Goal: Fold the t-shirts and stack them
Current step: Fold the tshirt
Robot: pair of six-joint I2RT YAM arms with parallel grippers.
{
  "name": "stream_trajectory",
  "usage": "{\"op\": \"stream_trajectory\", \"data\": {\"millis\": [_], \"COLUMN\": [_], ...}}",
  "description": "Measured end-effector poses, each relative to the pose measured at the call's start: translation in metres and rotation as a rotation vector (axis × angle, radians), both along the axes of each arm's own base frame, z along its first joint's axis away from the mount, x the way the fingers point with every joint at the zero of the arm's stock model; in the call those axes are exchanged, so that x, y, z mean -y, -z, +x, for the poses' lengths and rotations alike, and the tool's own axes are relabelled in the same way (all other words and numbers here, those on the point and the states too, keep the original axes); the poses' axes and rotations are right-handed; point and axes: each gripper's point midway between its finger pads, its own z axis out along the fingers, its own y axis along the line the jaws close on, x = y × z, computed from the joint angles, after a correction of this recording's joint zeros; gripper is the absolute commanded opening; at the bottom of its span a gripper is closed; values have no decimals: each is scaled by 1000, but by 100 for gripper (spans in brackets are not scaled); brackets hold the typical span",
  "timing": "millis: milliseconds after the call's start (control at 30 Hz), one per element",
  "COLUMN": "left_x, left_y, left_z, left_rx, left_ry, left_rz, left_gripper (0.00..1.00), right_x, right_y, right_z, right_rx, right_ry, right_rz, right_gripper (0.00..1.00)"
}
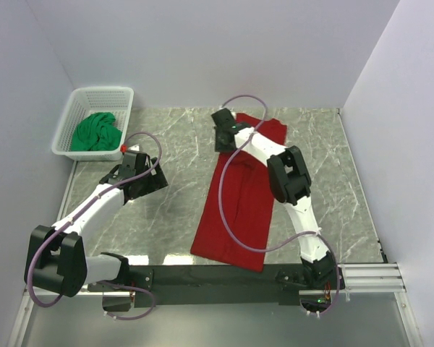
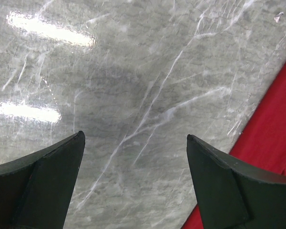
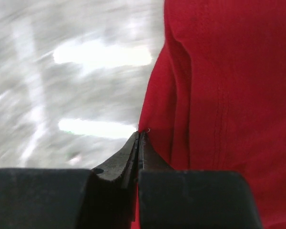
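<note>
The red t-shirt (image 1: 239, 202) lies as a long folded strip down the middle of the marble table (image 1: 166, 217). At its far left corner my right gripper (image 1: 222, 144) is shut, its tips (image 3: 140, 133) pinching the left edge of the red t-shirt (image 3: 219, 95), where the cloth rises in a fold. The green t-shirt (image 1: 95, 132) sits crumpled in the white basket (image 1: 123, 92) at the back left. My left gripper (image 1: 158, 181) hovers open over bare marble left of the red strip. Between its jaws (image 2: 135, 136) is only table, with the red t-shirt (image 2: 271, 124) at the right edge.
Grey walls close the table in on the left, back and right. The right arm's cable loops over the red cloth. A black bar with the arm bases runs along the near edge.
</note>
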Motion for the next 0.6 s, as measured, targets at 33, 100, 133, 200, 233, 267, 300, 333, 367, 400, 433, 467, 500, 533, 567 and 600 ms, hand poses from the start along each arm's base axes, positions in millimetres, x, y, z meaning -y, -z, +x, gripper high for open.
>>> {"op": "stream_trajectory", "data": {"millis": [33, 100, 133, 200, 233, 267, 300, 333, 367, 400, 433, 467, 500, 533, 567, 600], "left_x": [0, 0, 0, 0, 0, 0, 0, 0, 0, 1, 2, 3, 5, 6, 9, 11], "left_y": [0, 0, 0, 0, 0, 0, 0, -1, -1, -1, -1, -1, -1, -1, 0, 0], "left_z": [0, 0, 0, 0, 0, 0, 0, 0, 0, 1, 1, 0, 0, 0, -1, -2], "left_rx": [0, 0, 0, 0, 0, 1, 1, 3, 3, 5, 5, 4, 4, 4, 2, -1], "left_ry": [0, 0, 0, 0, 0, 0, 0, 0, 1, 3, 7, 10, 16, 20, 28, 34], "left_rz": [0, 0, 0, 0, 0, -1, -1, -1, -2, -5, -11, -15, -23, -28, -35, -41], "left_gripper": [93, 93, 93, 93, 93, 93, 94, 94, 94, 95, 95, 95, 95, 95, 95, 95], "right_x": [-13, -35, -47, -68, -76, -84, -89, -94, -97, -97, -94, -89, -82, -74, -67, -57], "right_y": [-2, -7, -10, -15, -18, -21, -23, -26, -29, -30, -33, -38, -45, -52, -62, -71], "right_z": [-3, -8, -10, -13, -15, -17, -20, -23, -26, -30, -35, -41, -47, -52, -57, -64], "right_rx": [8, 23, 35, 58, 71, 81, 84, 91, 97, 96, 94, 90, 87, 88, 95, 98], "right_ry": [-48, -131, -177, -252, -281, -308, -326, -343, -355, -363, -365, -363, -356, -341, -326, -309], "right_rz": [0, -1, 1, -1, -4, -5, -5, -2, -2, -3, -4, -7, -12, -16, -14, -17], "right_gripper": [0, 0, 0, 13, 17, 22, 31, 35, 38, 42, 43, 43, 44, 44, 44, 42]}}
